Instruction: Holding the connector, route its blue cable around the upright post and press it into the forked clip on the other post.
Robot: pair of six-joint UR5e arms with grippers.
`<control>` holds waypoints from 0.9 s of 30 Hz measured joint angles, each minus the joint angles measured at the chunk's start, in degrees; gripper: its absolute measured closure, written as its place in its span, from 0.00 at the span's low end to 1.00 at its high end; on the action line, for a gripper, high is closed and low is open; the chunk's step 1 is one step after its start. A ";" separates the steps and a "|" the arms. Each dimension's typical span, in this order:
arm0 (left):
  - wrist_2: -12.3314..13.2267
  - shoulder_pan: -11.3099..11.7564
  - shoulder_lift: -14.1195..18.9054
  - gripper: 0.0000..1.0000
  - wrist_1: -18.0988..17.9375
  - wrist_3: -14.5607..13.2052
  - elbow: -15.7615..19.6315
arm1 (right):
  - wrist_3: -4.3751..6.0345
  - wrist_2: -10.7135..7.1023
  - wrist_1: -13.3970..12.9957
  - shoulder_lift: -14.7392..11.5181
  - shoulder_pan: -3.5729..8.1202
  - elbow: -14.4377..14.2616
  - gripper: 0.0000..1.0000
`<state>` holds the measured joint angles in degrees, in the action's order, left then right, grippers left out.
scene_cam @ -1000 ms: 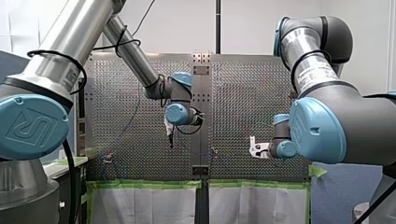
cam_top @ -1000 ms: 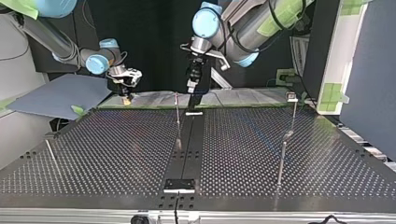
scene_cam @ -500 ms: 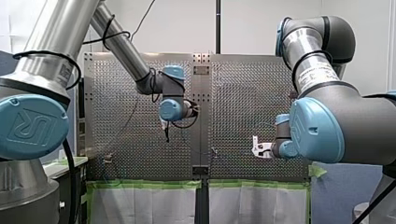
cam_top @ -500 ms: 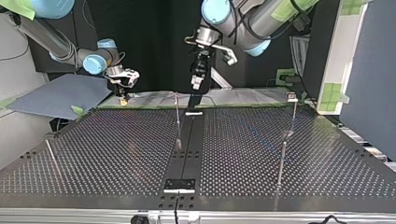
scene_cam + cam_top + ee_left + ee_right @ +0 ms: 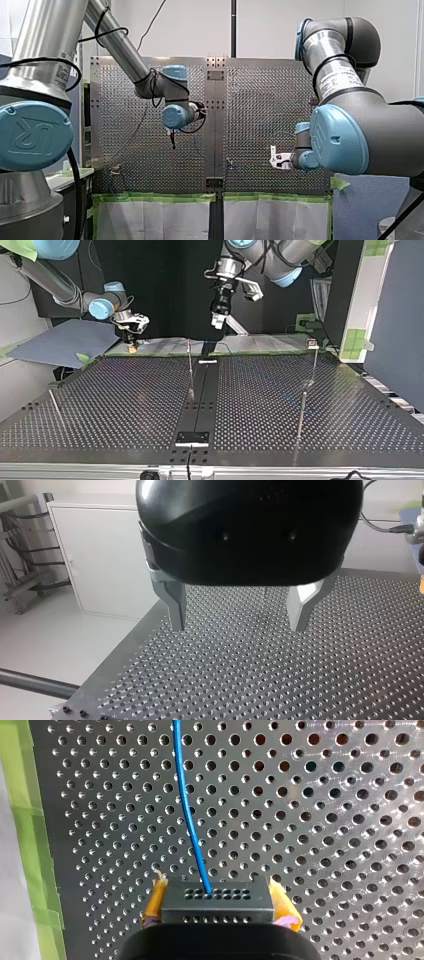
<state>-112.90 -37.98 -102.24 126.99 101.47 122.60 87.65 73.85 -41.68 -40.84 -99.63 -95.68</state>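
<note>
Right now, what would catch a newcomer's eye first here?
The blue cable running out of the black connector, clamped between the yellow pads of my right hand, low at the top view's far left. Next, my left hand, open and empty, high over the perforated table's far middle in that view.

In the top view, my right gripper (image 5: 132, 344) sits over the desk's (image 5: 125, 405) far edge at the view's left. The connector (image 5: 217, 902) lies between its fingers, and the cable (image 5: 187, 805) runs ahead from it over the desk. My left gripper (image 5: 218, 322) hangs above the far middle, behind the central post (image 5: 190, 367). The forked clip (image 5: 312, 343) tops a post at the right, with a nearer post (image 5: 301, 412) before it.
</note>
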 joint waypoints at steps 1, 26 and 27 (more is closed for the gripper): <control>-0.23 -0.03 0.04 0.00 -0.54 0.01 0.56 | 0.00 0.02 0.01 0.00 0.02 0.00 1.00; -1.48 -0.27 0.09 0.00 -5.42 -0.05 12.57 | -0.30 0.67 0.26 -2.22 1.68 0.06 1.00; -1.47 -0.27 0.09 0.00 -5.40 -0.05 12.99 | -0.18 0.68 0.27 -2.58 1.74 0.05 1.00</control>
<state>-114.37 -38.25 -102.15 121.59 101.42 135.59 87.46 74.53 -41.41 -43.42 -97.89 -95.63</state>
